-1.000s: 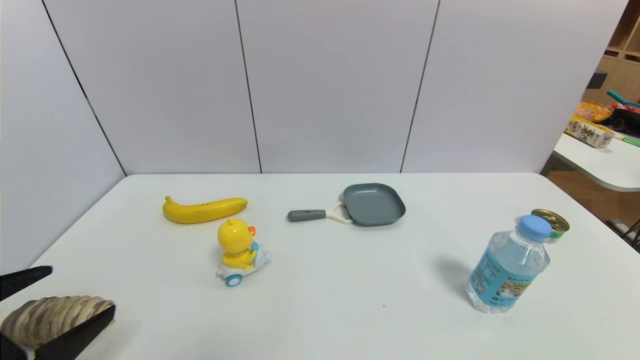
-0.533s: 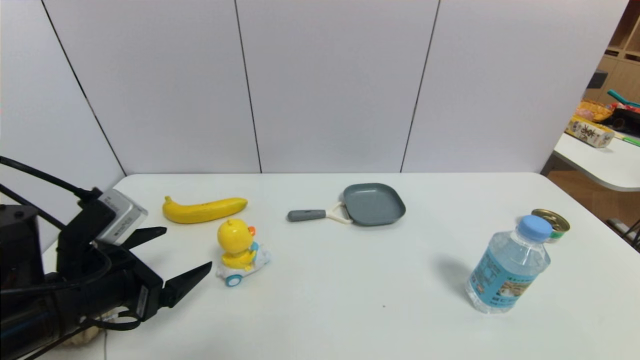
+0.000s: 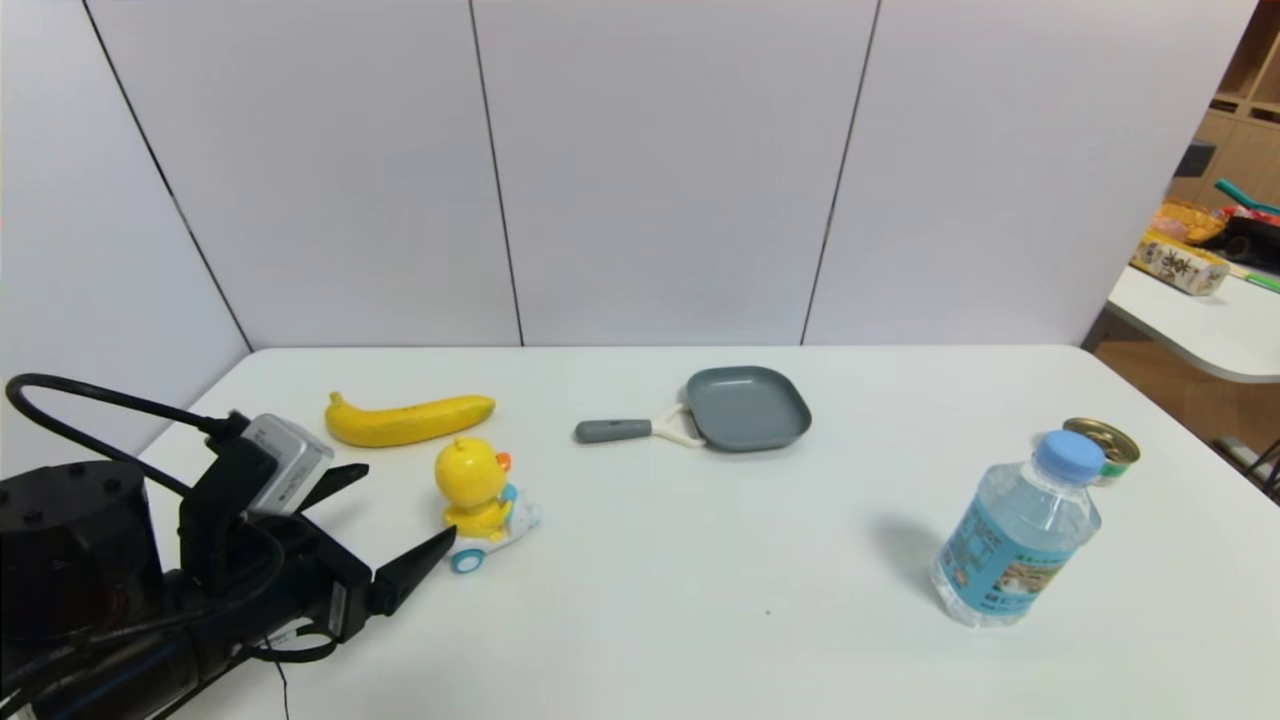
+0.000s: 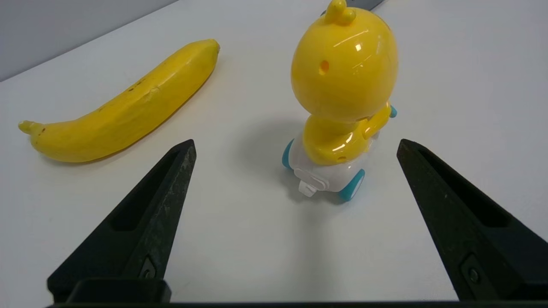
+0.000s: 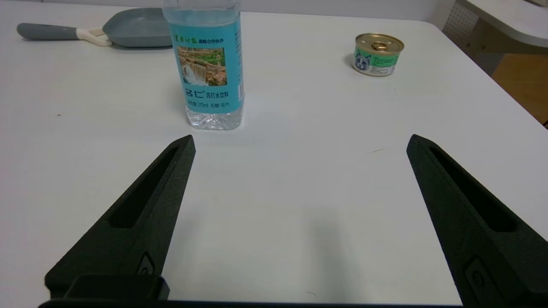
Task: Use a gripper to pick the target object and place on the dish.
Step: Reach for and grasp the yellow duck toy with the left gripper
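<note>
Pincer of the left arm (image 3: 407, 512) gaped wide with nothing in its grasp, its tips just short of the duck toy (image 3: 473, 490), on the robot's left side of the bench (image 3: 640, 600). Seen from the head, the toy lay to the right of that pincer and a little beyond it; in the left wrist view it stood ahead between the spread jaws, nearer one than the other. Its white cart (image 4: 329, 173) ran lengthwise away from the pincer, slanting toward the far right in the head view, so the jaws seemed placed to close across its narrow way after a further reach forward and a slight sideways correction. The left arm was clearly the nearer; the right pincer (image 5: 302, 143), also spread and empty, was parked over the bench's right part, near the bottle. Just behind the duck lay the banana (image 3: 410, 420), which a wide swing might have nudged. Farther right and back sat the dish (image 3: 748, 408), a grey pan with nothing in it, its handle (image 3: 613, 430) pointing toward the duck's side. Beyond that stood the bottle (image 3: 1018, 535), whose blue label read 名仁, 苏打水饮料 and 375ml, and the tin (image 5: 377, 55), with a cat's face on its green-and-white label.
</note>
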